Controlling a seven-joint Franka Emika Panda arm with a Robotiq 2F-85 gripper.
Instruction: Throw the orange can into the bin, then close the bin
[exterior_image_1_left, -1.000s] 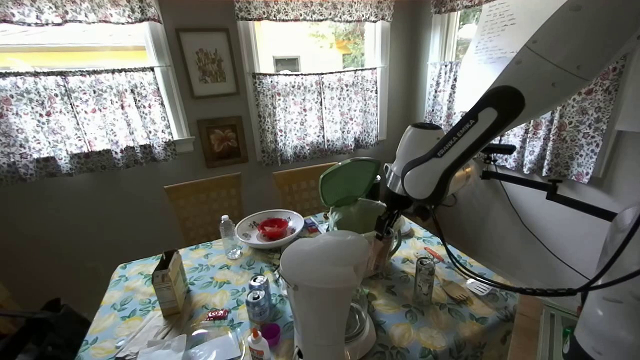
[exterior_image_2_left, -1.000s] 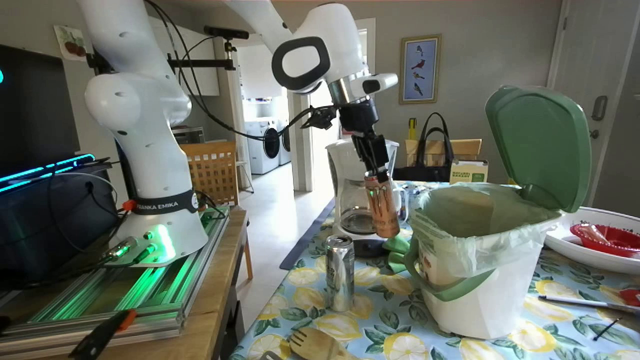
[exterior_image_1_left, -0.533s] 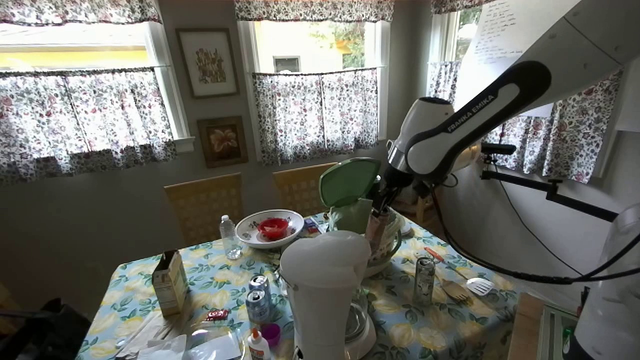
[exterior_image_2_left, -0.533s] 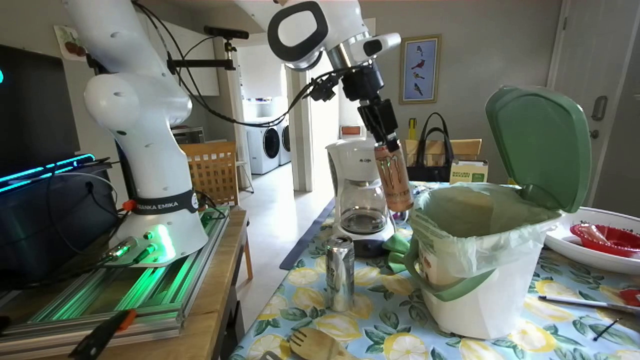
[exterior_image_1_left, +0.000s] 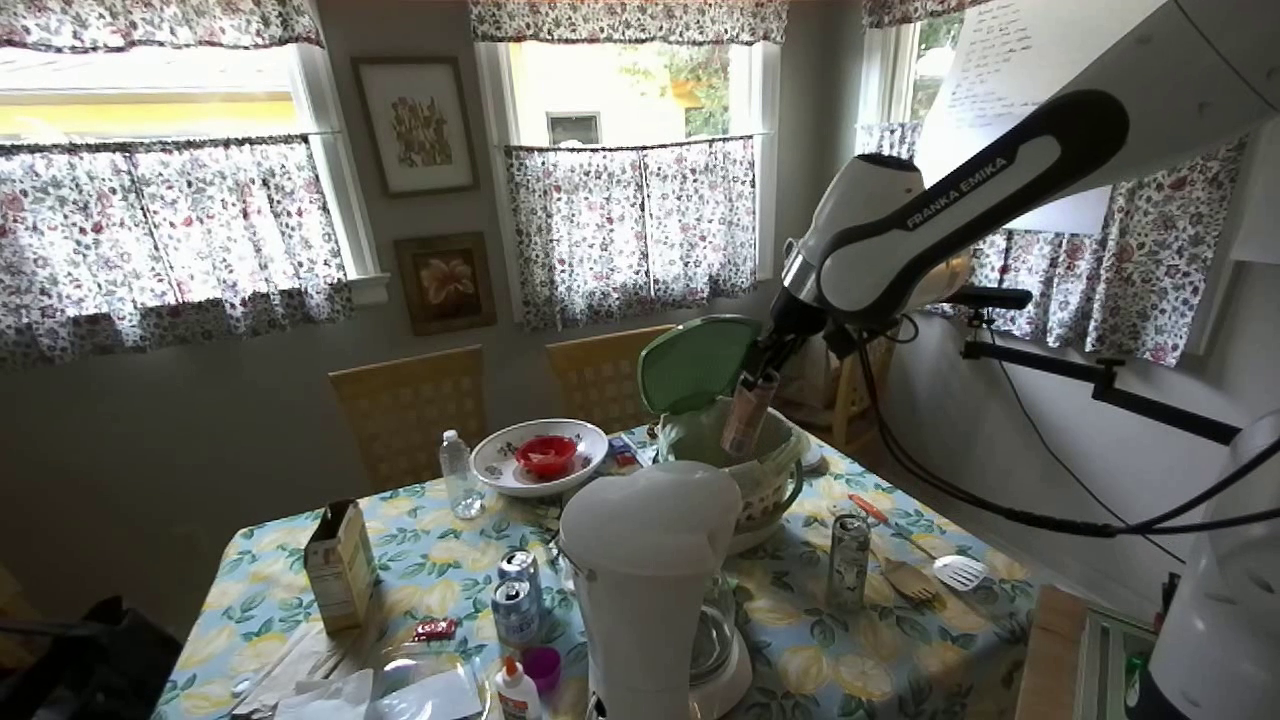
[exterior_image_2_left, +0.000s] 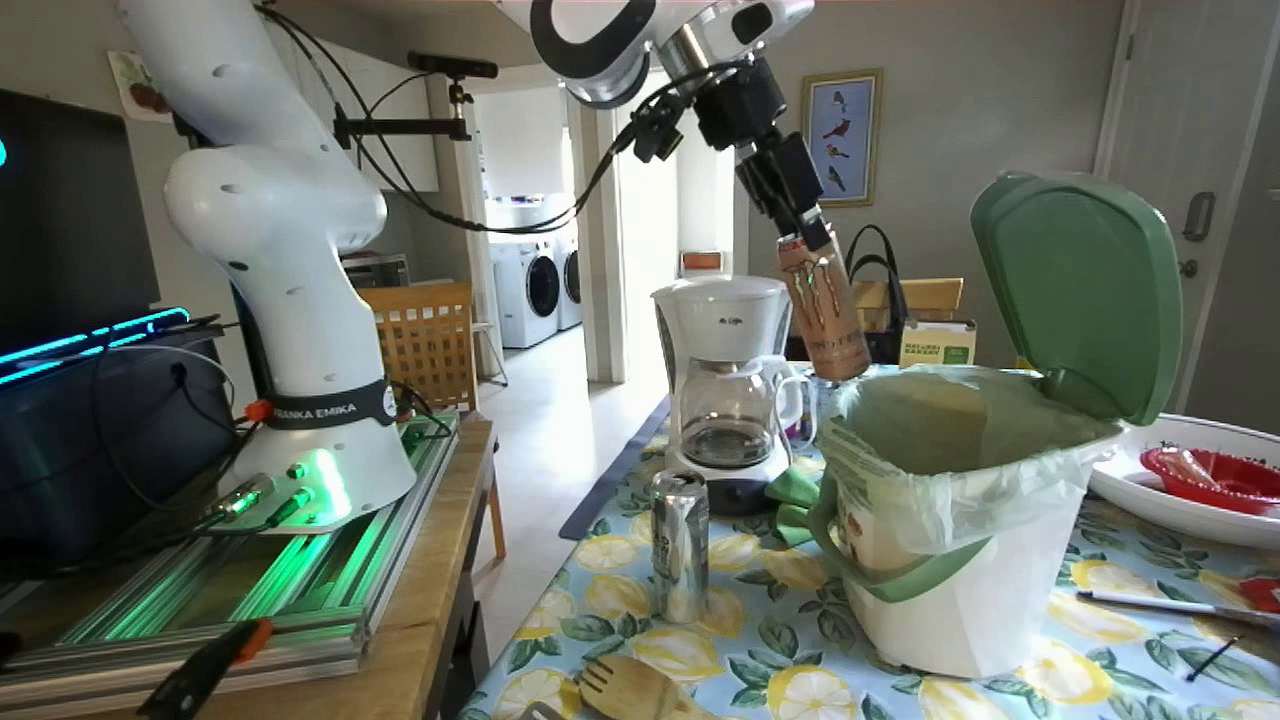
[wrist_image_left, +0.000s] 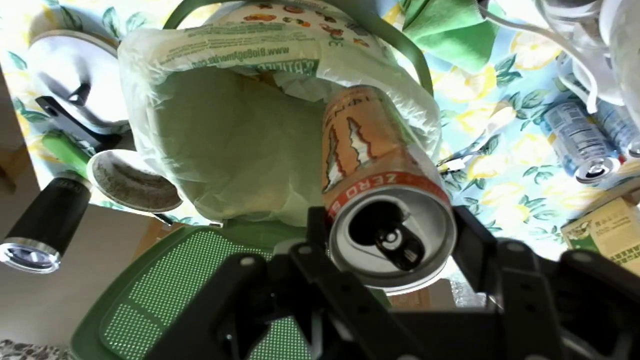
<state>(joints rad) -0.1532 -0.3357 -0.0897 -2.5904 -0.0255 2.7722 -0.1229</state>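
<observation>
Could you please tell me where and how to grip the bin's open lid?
I'd probably pinch the lid at its upper rim, from above: it stands raised, hinged to the bin low down, its top edge free. The gripper must release the orange can first.

The gripper (wrist_image_left: 392, 225) clamps an orange drink can (wrist_image_left: 365, 135), its opened top and black tab facing the camera. The can's far end overlaps the right part of the opening of the bin (wrist_image_left: 310, 12), which wears a pale liner (wrist_image_left: 225, 145); its mesh-patterned green lid (wrist_image_left: 165, 280) stands open. A green cloth (wrist_image_left: 445, 30) lies near the bin on the lemon-print table (wrist_image_left: 530, 155).
</observation>
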